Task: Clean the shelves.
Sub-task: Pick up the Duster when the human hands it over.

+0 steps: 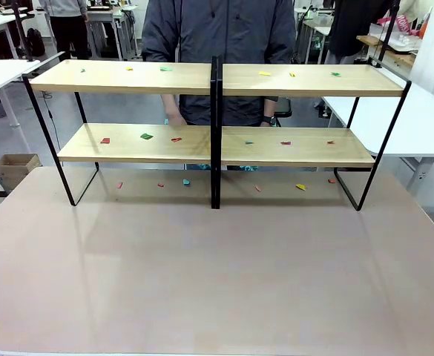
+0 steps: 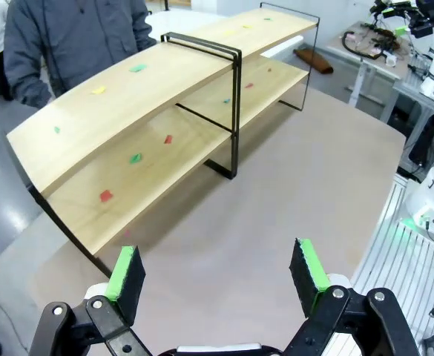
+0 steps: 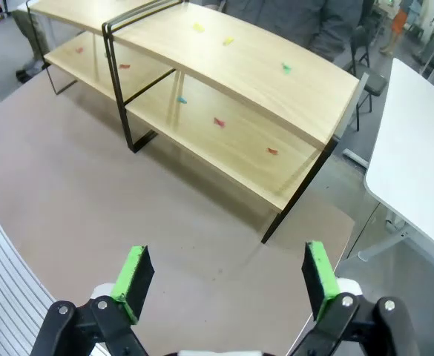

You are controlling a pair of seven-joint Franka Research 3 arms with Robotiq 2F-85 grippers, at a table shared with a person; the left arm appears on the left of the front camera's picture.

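Shelves [image 1: 135,143] hold tiny flat scraps [image 1: 147,136]; the open, empty left claw [image 2: 217,265] and right claw [image 3: 226,271] could slip and flick them off.

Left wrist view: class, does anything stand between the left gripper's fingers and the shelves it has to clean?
Nothing visible does. Only bare tabletop lies between the open left gripper and the shelves. The person stands on the far side of the shelves, not in the path.

No readable text, labels, brands or numbers anywhere
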